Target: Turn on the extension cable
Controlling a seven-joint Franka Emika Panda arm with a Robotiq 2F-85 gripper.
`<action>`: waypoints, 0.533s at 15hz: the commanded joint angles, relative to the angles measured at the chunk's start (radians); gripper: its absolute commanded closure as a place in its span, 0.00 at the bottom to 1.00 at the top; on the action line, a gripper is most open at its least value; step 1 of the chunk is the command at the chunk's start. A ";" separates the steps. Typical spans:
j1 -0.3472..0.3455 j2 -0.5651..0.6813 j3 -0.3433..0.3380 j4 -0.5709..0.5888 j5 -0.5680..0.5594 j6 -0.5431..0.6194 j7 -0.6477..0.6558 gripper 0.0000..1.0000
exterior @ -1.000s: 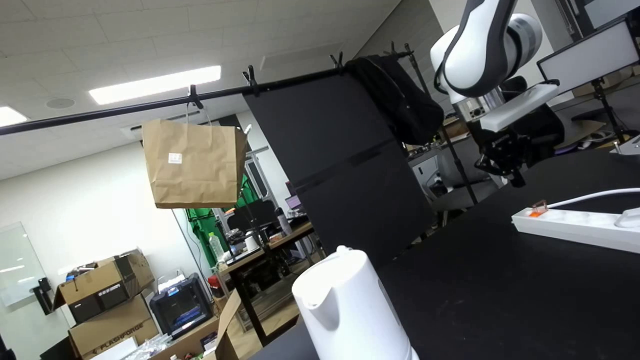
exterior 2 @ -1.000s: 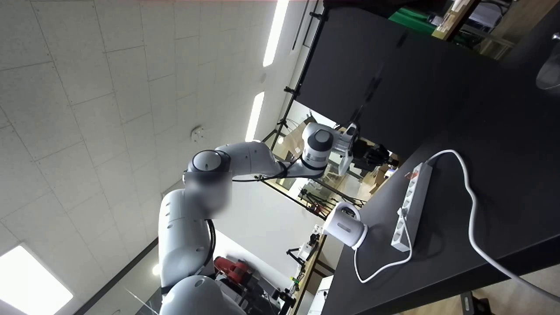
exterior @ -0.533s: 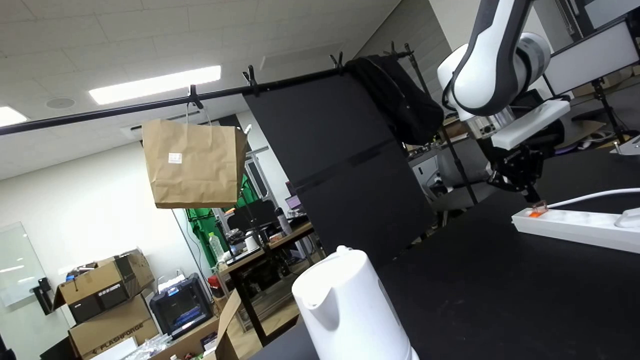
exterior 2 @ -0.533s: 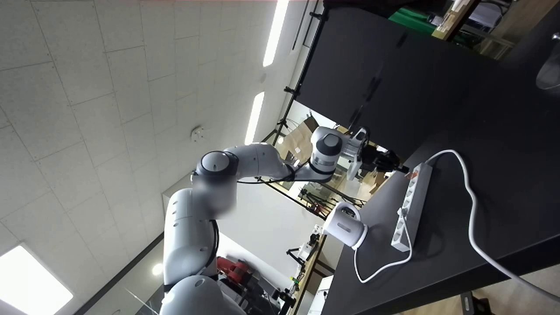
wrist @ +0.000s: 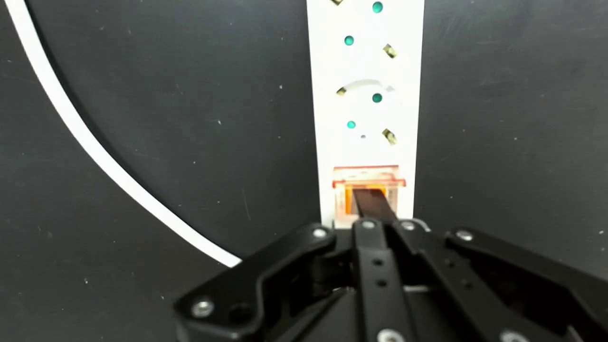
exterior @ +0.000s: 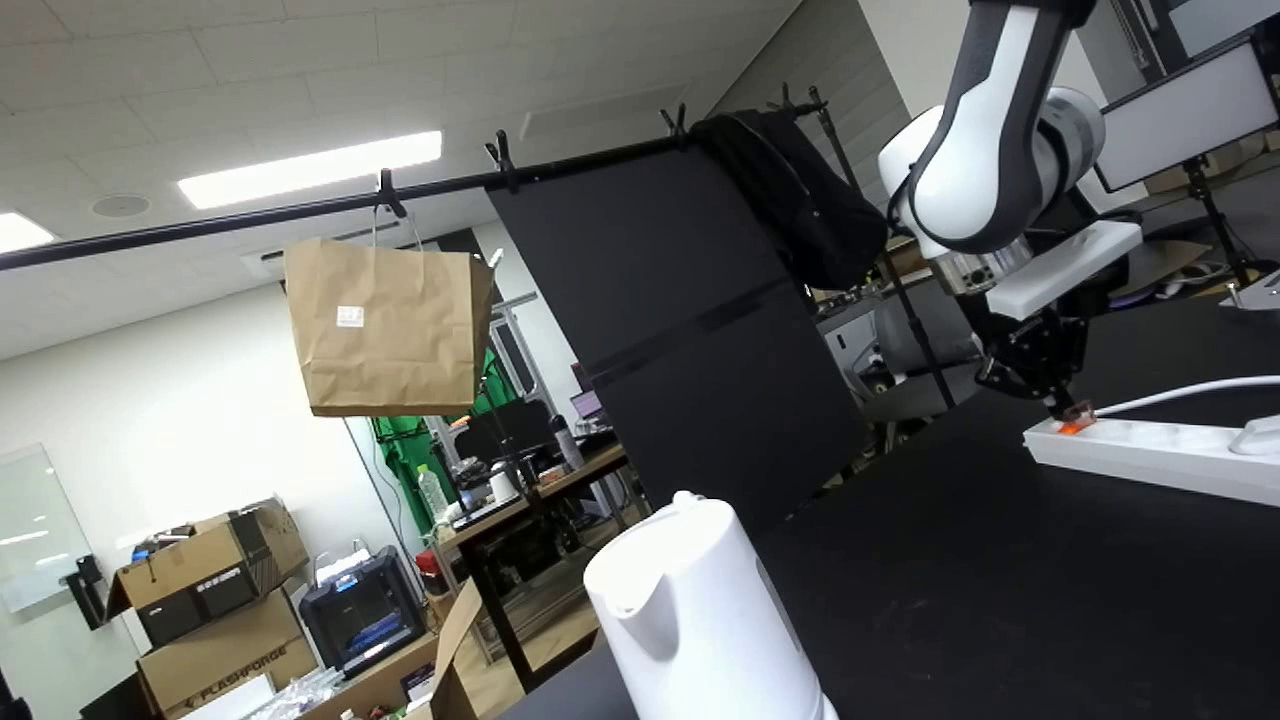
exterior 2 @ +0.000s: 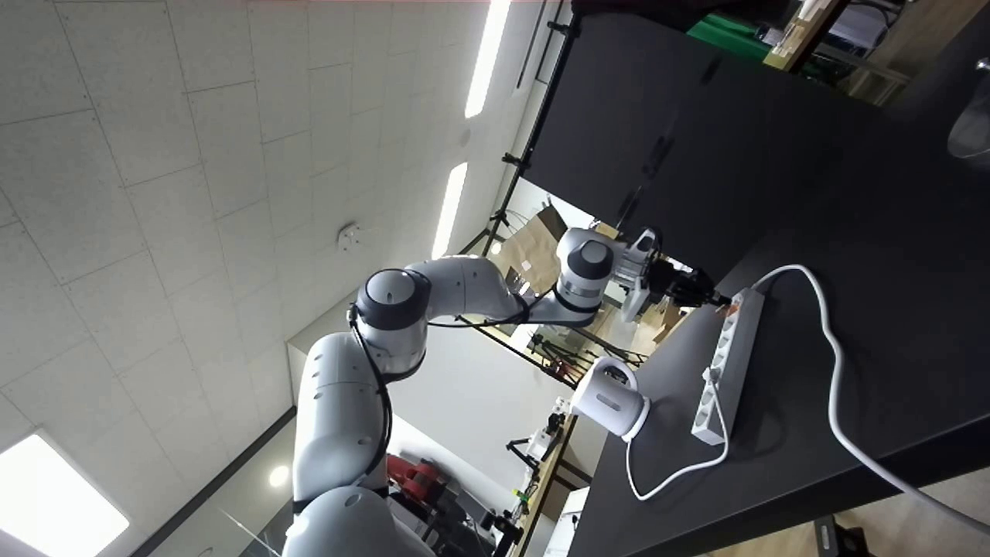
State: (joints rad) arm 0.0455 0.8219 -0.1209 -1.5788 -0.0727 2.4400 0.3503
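The gripper [wrist: 371, 197] was closed, finger against finger, w/ nothing held btwn; judged intent: give one narrow tip for pressing, not a grasp. The ext. cable [wrist: 365, 154] (white pwr strip) lay flat on the black table [exterior 2: 905, 348], sockets [wrist: 363, 92] up, switch end below the gripper, so the working face stood exposed to a downward push. In the wrist view the tip overlapped the orange switch [wrist: 348, 199]; contact vs. a slight gap couldn't be told, nor could ON/OFF pos. The clear switch cover [wrist: 365, 175] appeared raised at the socket side, prob. to leave the switch accessible. The arm [exterior 2: 460, 286] held the gripper pointed down at the strip, presumably to send force into the switch rather than along the strip. The mains cord [wrist: 88, 142] curved away from the switch end, apart from the tip. In an exterior view the kettle [exterior 2: 611, 398] stood upright near the strip; the kettle cord [exterior 2: 681, 473] ran to a plug [exterior 2: 712, 375] seated in a socket, so the kettle was prob. the load to be powered. The step in hand was judged to be the press; full travel & retract prob. remained. Risk: an off-ctr tip could slip onto the switch cover, or the strip, w/ no clamp visible, could slide.
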 commanded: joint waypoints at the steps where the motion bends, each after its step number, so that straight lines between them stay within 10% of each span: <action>1: 0.011 0.034 -0.010 0.043 0.014 0.000 0.007 1.00; 8: 0.007 0.055 -0.018 0.061 0.014 0.003 0.005 1.00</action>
State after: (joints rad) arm 0.0506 0.8548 -0.1254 -1.5552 -0.0726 2.4483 0.3503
